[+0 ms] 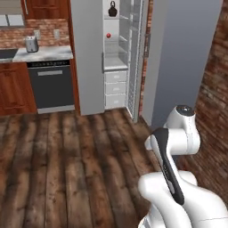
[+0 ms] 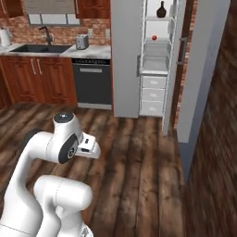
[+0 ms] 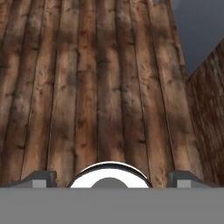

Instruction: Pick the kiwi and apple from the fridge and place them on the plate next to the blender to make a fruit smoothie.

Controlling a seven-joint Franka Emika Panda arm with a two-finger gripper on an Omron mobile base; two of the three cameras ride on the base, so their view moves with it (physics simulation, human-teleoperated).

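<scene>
While the fridge (image 1: pixel 91 58) stands with its door (image 1: pixel 136 58) swung wide, the apple (image 1: pixel 108 35) sits on a glass shelf inside, a small round red fruit against the pale lining. On the shelf above it stands a dark brown kettle (image 1: pixel 112 9) with a loop handle, much bigger than the fruit. I cannot make out a kiwi on those shelves from here. Below the shelves are three white drawers (image 1: pixel 115 88), stacked one over another.

Left of the fridge is a black dishwasher (image 1: pixel 52 84) under a pale stone counter (image 1: pixel 42 54), and a small silver toaster (image 1: pixel 31 43) stands on that counter against the brick wall. Red-brown wooden cabinets (image 2: pixel 37 78) run further left, with a dark sink (image 2: pixel 39 47) and its tap set in the counter. A tall grey panel (image 1: pixel 182 58) and a brick wall close the right side.

Dark, worn wooden planks cover the floor (image 1: pixel 67 160). The arm is folded low, well apart from the fridge, and the gripper (image 3: pixel 109 179) points down at those bare planks, its two finger tips (image 3: pixel 41 178) spread wide with nothing between them.
</scene>
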